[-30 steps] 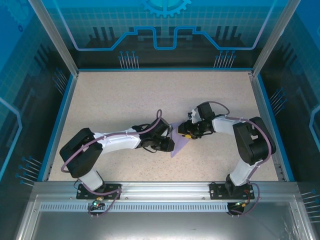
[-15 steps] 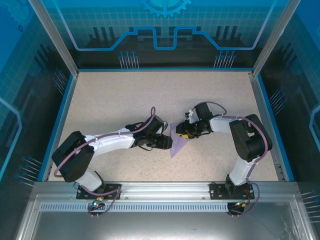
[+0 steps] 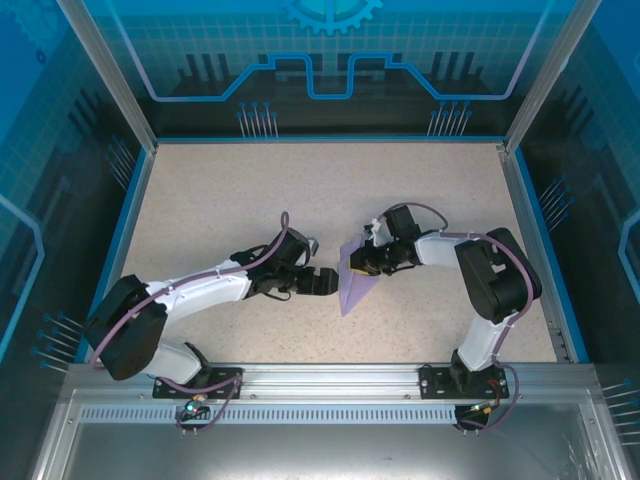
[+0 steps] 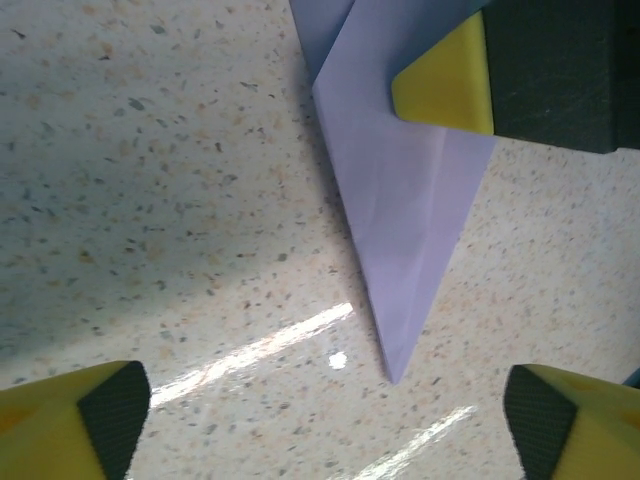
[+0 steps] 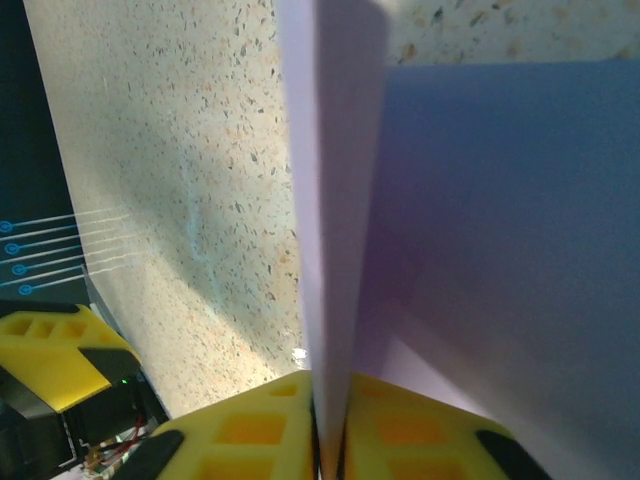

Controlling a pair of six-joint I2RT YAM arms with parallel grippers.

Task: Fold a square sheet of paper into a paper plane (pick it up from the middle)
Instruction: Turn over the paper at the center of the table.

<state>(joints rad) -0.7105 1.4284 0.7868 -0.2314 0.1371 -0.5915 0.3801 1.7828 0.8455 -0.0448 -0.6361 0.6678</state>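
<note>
Lavender paper [image 3: 356,287], creased to a pointed wedge, on speckled table [image 3: 250,190].
Right gripper [image 3: 356,265] pinches its raised fold; left gripper [image 3: 329,284] gapes wide just beside the point, not touching.

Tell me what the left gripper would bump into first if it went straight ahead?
Most likely the purple paper, lying right ahead of the open left gripper. The right gripper pinching it sits just beyond. Height is hard to judge.
</note>
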